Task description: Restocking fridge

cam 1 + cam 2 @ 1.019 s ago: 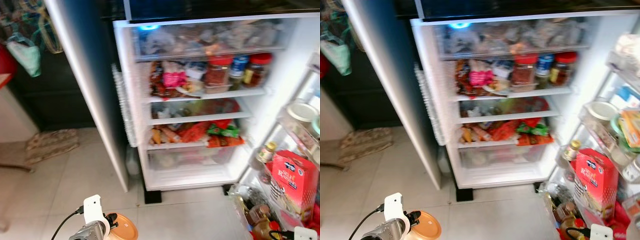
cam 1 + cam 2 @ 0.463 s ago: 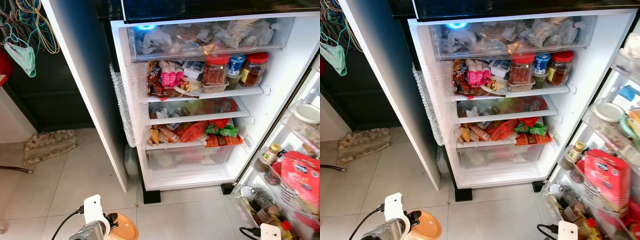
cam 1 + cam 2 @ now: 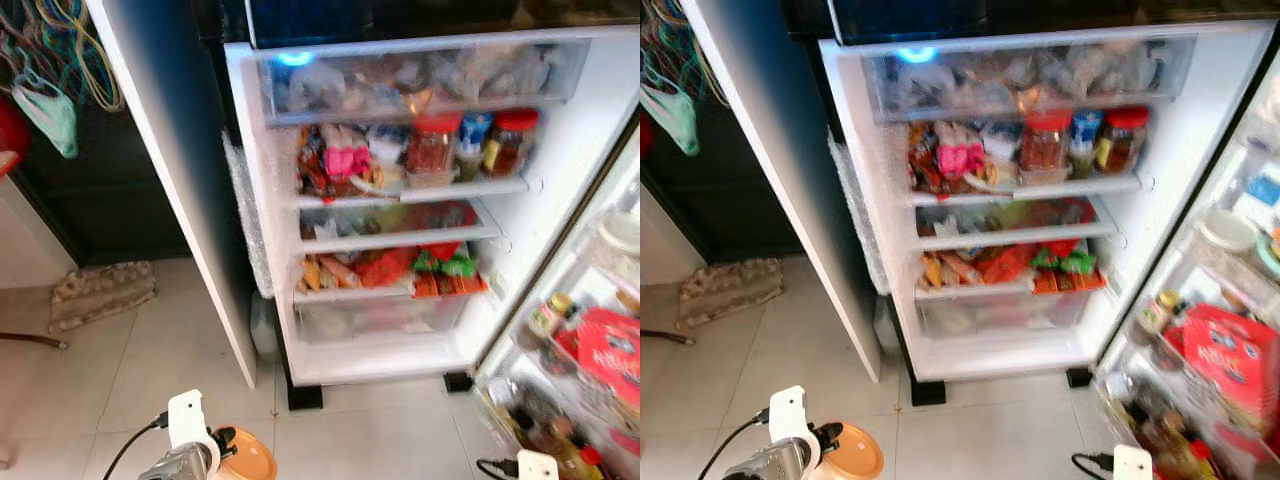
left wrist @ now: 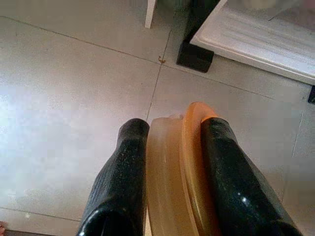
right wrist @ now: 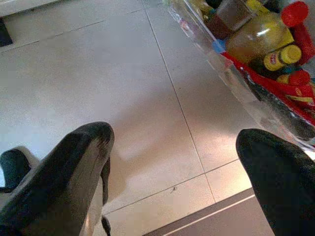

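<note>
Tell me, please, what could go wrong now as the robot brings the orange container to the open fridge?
1. The shelves look crowded, so pushing the orange container in may knock packets out.
2. The left gripper pinches it by its edges; it could slip onto the tiled floor.
3. The open right gripper hangs beside the door bottles and might bump them.

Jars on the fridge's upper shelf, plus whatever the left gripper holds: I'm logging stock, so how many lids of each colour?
Red-lidded jars: 2
Blue-lidded jar: 1
Orange-lidded container in the left gripper: 1
Total: 4
</note>
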